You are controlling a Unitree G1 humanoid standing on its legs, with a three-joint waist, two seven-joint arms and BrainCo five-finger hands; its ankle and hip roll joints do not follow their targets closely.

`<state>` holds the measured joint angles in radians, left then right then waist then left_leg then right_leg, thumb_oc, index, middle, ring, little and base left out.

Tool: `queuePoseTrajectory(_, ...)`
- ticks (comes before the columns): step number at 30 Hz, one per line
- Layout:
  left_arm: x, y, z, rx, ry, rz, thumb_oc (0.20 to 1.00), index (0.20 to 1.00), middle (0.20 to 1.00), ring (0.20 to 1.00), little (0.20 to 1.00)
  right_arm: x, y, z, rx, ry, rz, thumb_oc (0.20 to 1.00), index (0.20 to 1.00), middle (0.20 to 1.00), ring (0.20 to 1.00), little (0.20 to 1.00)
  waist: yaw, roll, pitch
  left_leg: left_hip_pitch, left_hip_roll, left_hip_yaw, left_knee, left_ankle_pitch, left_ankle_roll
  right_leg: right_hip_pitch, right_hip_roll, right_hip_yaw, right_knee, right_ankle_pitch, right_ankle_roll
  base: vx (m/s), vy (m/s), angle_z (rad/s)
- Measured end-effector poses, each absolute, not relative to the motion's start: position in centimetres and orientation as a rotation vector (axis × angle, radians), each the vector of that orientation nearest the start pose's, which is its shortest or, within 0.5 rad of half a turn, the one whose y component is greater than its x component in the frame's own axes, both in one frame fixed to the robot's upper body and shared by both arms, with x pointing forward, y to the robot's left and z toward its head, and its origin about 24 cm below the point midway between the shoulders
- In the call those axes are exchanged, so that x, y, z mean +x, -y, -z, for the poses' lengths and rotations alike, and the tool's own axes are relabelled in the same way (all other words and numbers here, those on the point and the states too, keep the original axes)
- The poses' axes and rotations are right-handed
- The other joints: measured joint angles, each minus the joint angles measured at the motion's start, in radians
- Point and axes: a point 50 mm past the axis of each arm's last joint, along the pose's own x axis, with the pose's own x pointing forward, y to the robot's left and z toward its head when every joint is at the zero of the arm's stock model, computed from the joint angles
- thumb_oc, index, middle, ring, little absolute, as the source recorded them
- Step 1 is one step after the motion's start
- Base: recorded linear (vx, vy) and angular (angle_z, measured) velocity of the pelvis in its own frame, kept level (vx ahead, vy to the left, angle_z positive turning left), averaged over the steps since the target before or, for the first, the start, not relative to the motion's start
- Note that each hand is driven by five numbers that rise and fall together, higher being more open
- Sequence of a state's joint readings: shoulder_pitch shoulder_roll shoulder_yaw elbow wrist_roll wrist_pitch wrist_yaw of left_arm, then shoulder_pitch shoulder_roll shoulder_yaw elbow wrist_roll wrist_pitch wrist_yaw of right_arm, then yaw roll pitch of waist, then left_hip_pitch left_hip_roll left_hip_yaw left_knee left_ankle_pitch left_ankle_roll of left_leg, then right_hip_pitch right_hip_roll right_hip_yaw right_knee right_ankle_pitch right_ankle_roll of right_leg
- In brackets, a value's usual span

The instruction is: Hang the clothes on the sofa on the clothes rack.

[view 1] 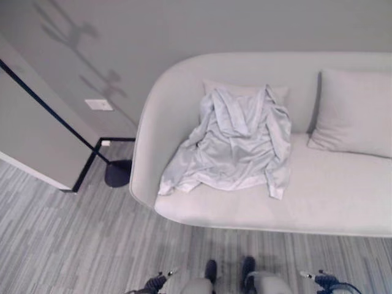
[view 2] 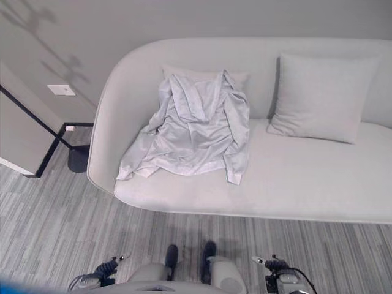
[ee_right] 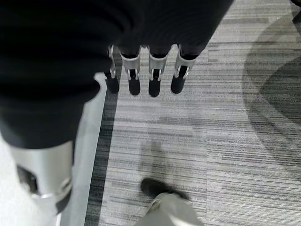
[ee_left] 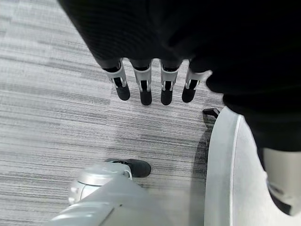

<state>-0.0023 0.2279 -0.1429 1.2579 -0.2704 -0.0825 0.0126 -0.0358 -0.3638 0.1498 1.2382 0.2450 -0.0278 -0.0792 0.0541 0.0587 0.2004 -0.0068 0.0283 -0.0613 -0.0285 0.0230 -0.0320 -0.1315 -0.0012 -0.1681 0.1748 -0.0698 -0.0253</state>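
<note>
At about nine o'clock in the head views a thin black pole of the clothes rack (view 1: 55, 116) slants down to a dark round base (view 1: 117, 173) on the striped grey carpet (view 1: 61, 245), just beside the sofa's rounded end. A small white wall plate (view 1: 98, 105) sits on the grey wall above it.

The left hand (ee_left: 146, 87) hangs over the carpet, fingers straight and slightly spread, holding and touching nothing.

At the centre, the pale grey sofa (view 1: 343, 202) has a smooth, curved back and a matte cloth seat. A light silvery-grey garment (view 1: 236, 144), soft and creased, lies crumpled on the seat and leans up against a cushion (view 1: 278, 93) at twelve o'clock. At two o'clock a second square cushion (view 1: 352, 113) rests against the back.

The right hand (ee_right: 148, 77) likewise hangs over the carpet, fingers straight, empty.
</note>
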Motion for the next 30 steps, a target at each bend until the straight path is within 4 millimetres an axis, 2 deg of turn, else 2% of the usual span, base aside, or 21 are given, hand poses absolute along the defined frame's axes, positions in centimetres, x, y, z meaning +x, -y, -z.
queuePoseTrajectory(1,8.8,-23.1,16.2,0.069,-1.168,-0.194,1.000,1.000,1.000,1.000,1.000,10.5,28.7,14.1,-0.243,-1.141,0.319,1.000,1.000,1.000,1.000,1.000,0.000,0.002,0.005,-0.002,0.002,0.000,0.003,0.001,-0.002,0.005,0.002,0.000,-0.008,0.004,-0.001,0.07,0.117,0.01)
queuePoseTrajectory(3,9.0,-23.0,16.2,0.072,-1.166,-0.191,1.000,1.000,1.000,1.000,1.000,10.7,29.1,13.9,-0.243,-1.129,0.330,1.000,1.000,1.000,1.000,1.000,-0.001,0.027,0.010,-0.009,0.000,0.002,0.019,0.006,-0.007,0.012,0.002,0.001,-0.018,0.013,-0.004,0.08,0.114,-0.01)
queuePoseTrajectory(5,9.0,-23.1,16.2,0.073,-1.165,-0.191,1.000,1.000,1.000,1.000,1.000,10.8,28.9,13.9,-0.240,-1.128,0.328,1.000,1.000,1.000,1.000,1.000,-0.002,0.031,0.010,-0.010,-0.003,0.004,0.015,0.004,-0.009,0.018,-0.002,0.008,-0.026,0.014,-0.006,0.07,0.093,-0.05)
queuePoseTrajectory(8,9.4,-23.0,16.1,0.074,-1.155,-0.188,1.000,1.000,1.000,1.000,1.000,11.0,28.9,13.9,-0.239,-1.121,0.326,1.000,1.000,1.000,1.000,1.000,-0.021,0.027,0.013,-0.007,-0.001,0.007,0.007,0.000,-0.013,0.014,-0.007,0.024,-0.034,0.021,0.000,0.09,0.132,-0.12)
queuePoseTrajectory(11,9.9,-23.2,15.9,0.078,-1.142,-0.189,1.000,1.000,1.000,1.000,1.000,11.2,28.6,14.0,-0.236,-1.120,0.316,1.000,1.000,1.000,1.000,1.000,-0.020,0.020,0.017,-0.007,-0.013,0.037,-0.007,0.003,0.002,0.000,-0.018,0.045,-0.045,0.036,0.021,0.06,0.128,-0.25)
queuePoseTrajectory(16,10.1,-23.4,15.8,0.083,-1.135,-0.193,1.000,1.000,1.000,1.000,1.000,10.8,27.7,14.4,-0.219,-1.140,0.301,1.000,1.000,1.000,1.000,1.000,-0.012,0.007,0.018,-0.002,-0.028,0.053,-0.023,0.009,0.018,0.021,-0.029,0.054,-0.104,0.078,0.048,0.07,0.151,-0.08)
queuePoseTrajectory(20,10.0,-23.7,15.8,0.082,-1.138,-0.203,1.000,1.000,1.000,1.000,1.000,11.4,27.3,14.4,-0.213,-1.125,0.288,1.000,1.000,1.000,1.000,1.000,0.003,0.002,0.017,0.018,-0.042,0.069,-0.039,0.009,0.037,0.016,-0.039,0.068,-0.080,0.083,0.061,0.04,0.191,-0.11)
queuePoseTrajectory(22,9.9,-23.7,15.8,0.086,-1.144,-0.201,1.000,1.000,1.000,1.000,1.000,11.6,27.4,14.3,-0.213,-1.121,0.287,1.000,1.000,1.000,1.000,1.000,0.004,-0.003,0.018,0.038,-0.060,0.071,-0.046,0.000,0.063,-0.009,-0.054,0.071,0.001,0.059,0.095,0.03,0.180,-0.15)
queuePoseTrajectory(23,9.7,-23.9,15.9,0.091,-1.158,-0.205,1.000,1.000,1.000,1.000,1.000,11.8,27.3,14.3,-0.215,-1.117,0.277,1.000,1.000,1.000,1.000,1.000,0.003,-0.005,0.020,0.052,-0.063,0.080,-0.057,0.001,0.076,-0.099,-0.075,0.070,0.200,0.055,0.112,0.07,0.150,-0.15)
queuePoseTrajectory(24,9.6,-24.2,15.8,0.103,-1.158,-0.204,1.000,1.000,1.000,1.000,1.000,11.7,27.0,14.4,-0.222,-1.125,0.256,1.000,1.000,1.000,1.000,1.000,0.001,-0.014,0.025,0.060,-0.071,0.083,-0.054,-0.001,0.088,-0.149,-0.092,0.074,0.301,0.067,0.133,0.21,0.056,-0.26)
queuePoseTrajectory(25,10.0,-24.7,15.6,0.132,-1.149,-0.197,1.000,1.000,1.000,1.000,1.000,11.5,26.4,14.7,-0.210,-1.134,0.241,1.000,1.000,1.000,1.000,1.000,0.005,-0.040,0.036,0.053,-0.103,0.064,-0.032,-0.029,0.099,-0.234,-0.105,0.093,0.411,0.123,0.150,0.38,-0.070,-0.31)
queuePoseTrajectory(26,11.2,-24.9,15.2,0.150,-1.128,-0.187,1.000,1.000,1.000,1.000,1.000,12.8,26.0,14.3,-0.210,-1.082,0.217,1.000,1.000,1.000,1.000,1.000,-0.003,-0.057,0.060,-0.055,-0.133,0.062,0.177,-0.130,0.131,-0.329,-0.132,0.099,0.472,0.092,0.191,0.44,-0.166,-0.31)
queuePoseTrajectory(27,11.6,-24.9,15.1,0.144,-1.120,-0.194,1.000,1.000,1.000,1.000,1.000,13.0,25.6,14.3,-0.202,-1.078,0.206,1.000,1.000,1.000,1.000,1.000,-0.018,-0.055,0.070,-0.064,-0.136,0.053,0.174,-0.131,0.128,-0.299,-0.138,0.076,0.286,0.085,0.208,0.41,-0.188,-0.09)
queuePoseTrajectory(28,11.9,-25.0,15.0,0.142,-1.114,-0.197,1.000,1.000,1.000,1.000,1.000,12.7,25.4,14.5,-0.195,-1.090,0.205,1.000,1.000,1.000,1.000,1.000,-0.033,-0.058,0.072,-0.058,-0.139,0.048,0.150,-0.130,0.127,-0.268,-0.139,0.054,0.100,0.087,0.210,0.33,-0.143,0.08)
queuePoseTrajectory(30,12.5,-25.0,14.8,0.133,-1.100,-0.208,1.000,1.000,1.000,1.000,1.000,11.9,25.5,14.8,-0.186,-1.114,0.219,1.000,1.000,1.000,1.000,1.000,-0.055,-0.067,0.077,-0.060,-0.139,0.043,0.133,-0.130,0.126,-0.213,-0.134,0.033,-0.192,0.110,0.239,0.26,-0.121,0.14)
